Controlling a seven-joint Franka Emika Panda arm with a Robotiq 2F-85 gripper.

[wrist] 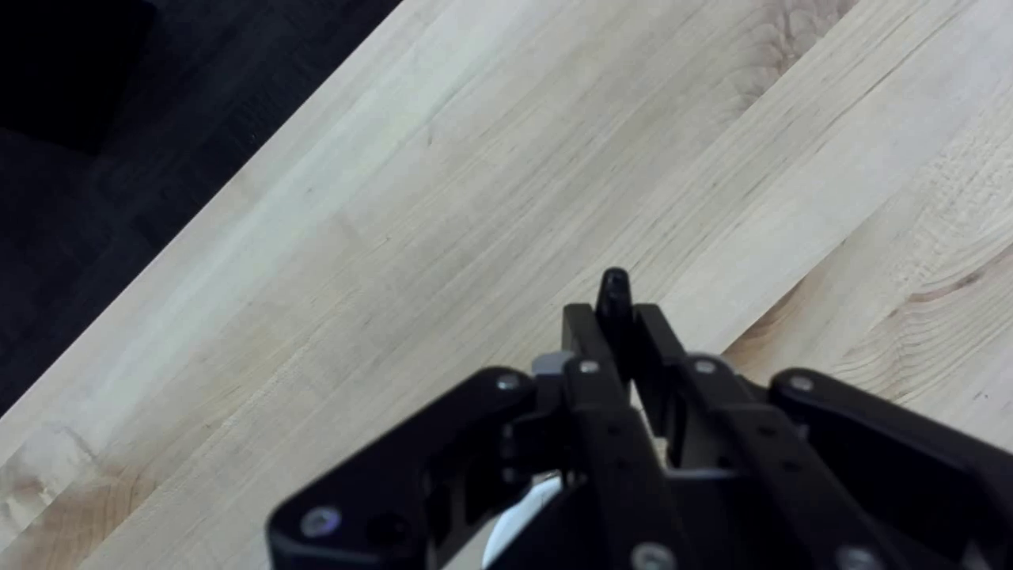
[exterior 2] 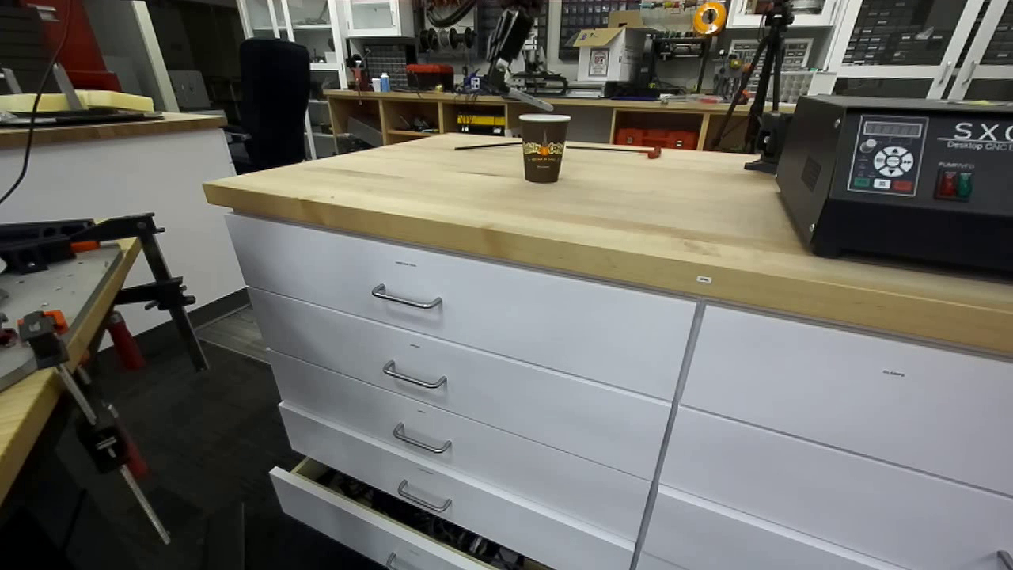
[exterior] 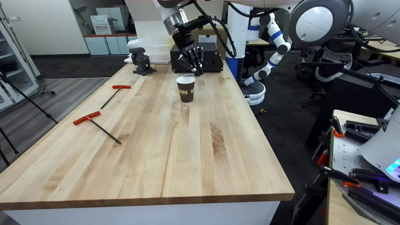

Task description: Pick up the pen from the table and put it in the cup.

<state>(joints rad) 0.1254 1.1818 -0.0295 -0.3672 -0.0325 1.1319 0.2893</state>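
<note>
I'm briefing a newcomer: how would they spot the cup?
In an exterior view, find the wooden table with the black machine. Nearer the camera stands the cup, dark brown with a white rim, while the red-handled tools lie flat.

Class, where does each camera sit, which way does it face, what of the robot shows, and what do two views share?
In an exterior view: past one end of the table, looking down along it; arm, base and end effector show.
In an exterior view: beside the table, facing its drawers; the end effector at the top.
Wrist view: on the wrist, looking down at the table; fingers show at the bottom.
Both exterior views share the table, cup and end effector.
</note>
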